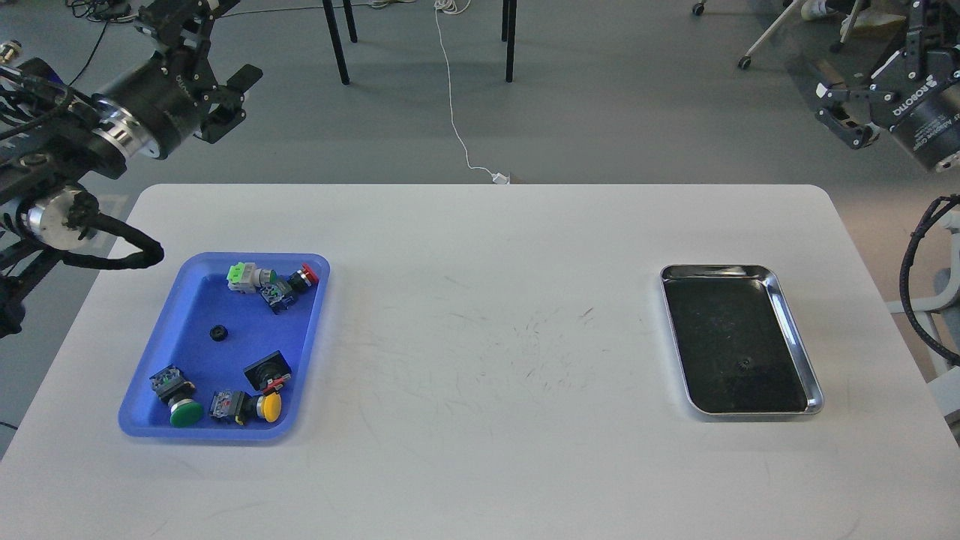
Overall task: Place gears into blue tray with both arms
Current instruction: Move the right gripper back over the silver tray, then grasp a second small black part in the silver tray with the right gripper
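Note:
The blue tray [196,306] lies on the left of the white table. One small black gear [218,333] rests on its floor, near the middle. A second gear [745,364] sits in the steel tray [796,330] on the right. My left gripper [217,46] is raised high beyond the table's far left corner, open and holding nothing. My right gripper [874,64] hangs high off the far right corner, also open and empty. Both grippers are well clear of the trays.
Several push-button switches share the blue tray: a green-capped one [182,410] and a yellow-capped one [268,405] at its near end, a red-capped one [304,277] at its far end. A black cable sleeve [112,259] hangs near the tray's far left corner.

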